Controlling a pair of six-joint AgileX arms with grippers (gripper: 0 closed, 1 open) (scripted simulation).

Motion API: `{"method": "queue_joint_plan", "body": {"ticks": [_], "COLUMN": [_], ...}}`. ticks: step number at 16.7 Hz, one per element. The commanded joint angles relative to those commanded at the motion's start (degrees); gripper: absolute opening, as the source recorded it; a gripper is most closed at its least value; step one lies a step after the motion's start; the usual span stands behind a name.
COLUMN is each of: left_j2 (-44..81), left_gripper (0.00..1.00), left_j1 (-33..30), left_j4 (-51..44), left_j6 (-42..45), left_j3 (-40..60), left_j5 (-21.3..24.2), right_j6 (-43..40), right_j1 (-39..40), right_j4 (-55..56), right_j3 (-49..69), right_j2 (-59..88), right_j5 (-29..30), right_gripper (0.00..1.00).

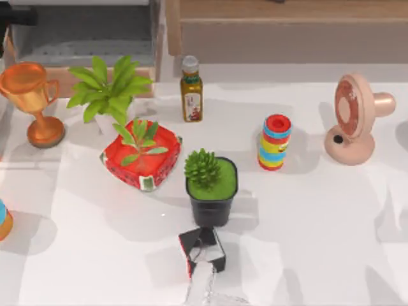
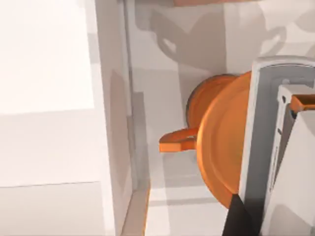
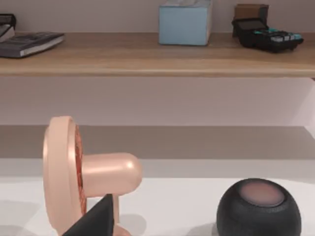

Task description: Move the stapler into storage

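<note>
The stapler (image 1: pixel 205 284) is the grey and white thing held in my left gripper, above the trophy at the back left. A small black box with a red edge (image 1: pixel 203 250) lies near the table's front edge, near the middle. My left arm (image 1: pixel 16 16) is at the far back left, by the open grey drawer (image 1: pixel 83 38). A dark part of my left gripper (image 2: pixel 239 219) shows in the left wrist view, close to the orange trophy (image 2: pixel 216 142). My right gripper (image 3: pixel 96 219) shows as a dark wedge in front of the pink fan (image 3: pixel 74 172).
Behind the box stands a black pot with a succulent (image 1: pixel 211 185). Further back are a red watermelon planter (image 1: pixel 141 156), a leafy plant (image 1: pixel 105 89), the trophy (image 1: pixel 32 102) and a bottle (image 1: pixel 191 89). A ring stack (image 1: pixel 275 141) and the fan (image 1: pixel 354 118) stand right. A dark round speaker (image 3: pixel 258 209) sits beside the fan.
</note>
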Motion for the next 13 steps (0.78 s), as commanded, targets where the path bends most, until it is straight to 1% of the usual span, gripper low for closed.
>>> {"method": "queue_joint_plan", "body": {"ticks": [4,7,9,13], "left_j2": [12.5,21.9,27.8,35.5], "left_gripper": [0.0,0.0,0.0,0.0], "left_j1": [9.5,15.1,17.1,17.6], "left_j4": [-4.0,-7.0,-9.1,-13.4], "left_j6": [3.3,7.1,10.0,14.6], "left_j3": [16.5,25.7,30.0,34.4], "left_j5": [0.3,0.2,0.3,0.3], "right_j6": [0.0,0.0,0.0,0.0], "right_j1": [0.0,0.0,0.0,0.0], "right_j4": [0.0,0.0,0.0,0.0], "right_j3": [0.0,0.0,0.0,0.0], "right_j2": [0.0,0.0,0.0,0.0], "right_j5": [0.0,0.0,0.0,0.0], "right_gripper": [1.0,1.0,1.0,1.0]}}
